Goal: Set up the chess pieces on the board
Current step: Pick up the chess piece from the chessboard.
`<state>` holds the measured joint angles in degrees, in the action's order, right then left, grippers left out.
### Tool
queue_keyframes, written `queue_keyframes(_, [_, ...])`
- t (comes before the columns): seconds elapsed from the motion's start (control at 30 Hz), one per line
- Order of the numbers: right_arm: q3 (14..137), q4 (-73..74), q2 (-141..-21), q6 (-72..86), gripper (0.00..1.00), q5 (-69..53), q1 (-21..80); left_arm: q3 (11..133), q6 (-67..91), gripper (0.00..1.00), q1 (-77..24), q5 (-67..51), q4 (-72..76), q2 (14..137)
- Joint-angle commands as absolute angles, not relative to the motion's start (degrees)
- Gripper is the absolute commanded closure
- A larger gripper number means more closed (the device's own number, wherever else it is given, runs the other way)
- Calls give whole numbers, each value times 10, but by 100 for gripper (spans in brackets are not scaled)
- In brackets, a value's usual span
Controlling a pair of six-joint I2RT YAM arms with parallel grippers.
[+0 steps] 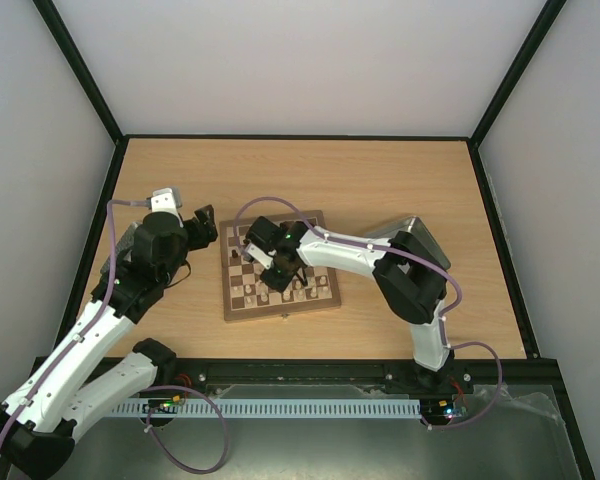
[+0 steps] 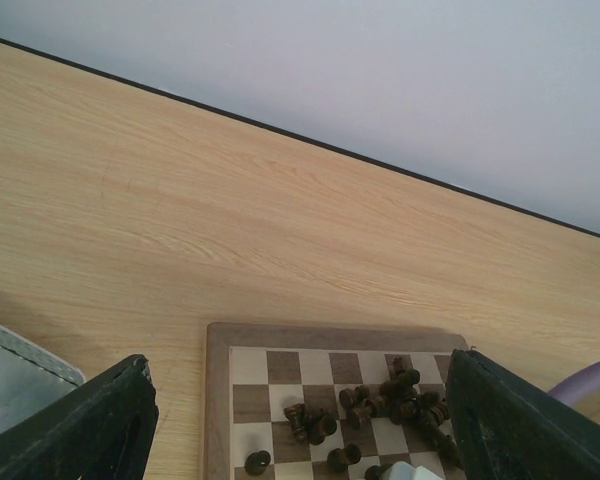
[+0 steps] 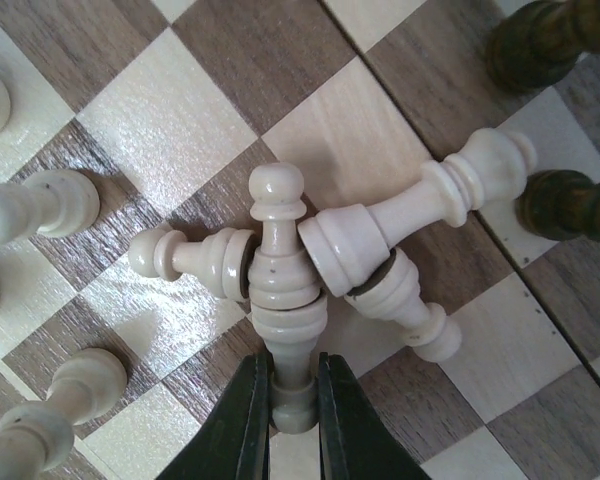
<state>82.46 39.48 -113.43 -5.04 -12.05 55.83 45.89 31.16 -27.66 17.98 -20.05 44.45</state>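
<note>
Right gripper [image 3: 292,415] pinches a cream chess piece [image 3: 280,265] lying among toppled cream pieces [image 3: 400,215] on the board [image 3: 230,50] (left gripper [image 1: 206,224] stands wide open beside it).

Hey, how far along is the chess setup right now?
Early. Done: several cream pieces lined up. In hand: the right gripper is shut on a cream piece in a toppled cream cluster. Still to do: dark pieces lie heaped on the board; the left gripper hangs open, empty.
</note>
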Motion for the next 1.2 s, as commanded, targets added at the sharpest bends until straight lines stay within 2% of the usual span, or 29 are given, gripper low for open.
queue_keyframes(0.0, [833, 378, -1095, -37, 95, -111, 553, 453, 316, 19, -273, 178, -187, 445])
queue_keyframes(0.53, [781, 342, -1001, -10, 95, -111, 553, 436, 334, 19, -272, 138, -175, 448])
queue_keyframes(0.67, [755, 309, -979, 3, 95, -112, 553, 415, 362, 19, -272, 87, -161, 460])
queue_keyframes(0.97, [705, 247, -948, 12, 95, -125, 553, 339, 470, 20, -271, -141, -42, 505])
queue_keyframes(1.17, [688, 224, -936, 17, 95, -126, 553, 306, 508, 29, -264, -189, 25, 543])
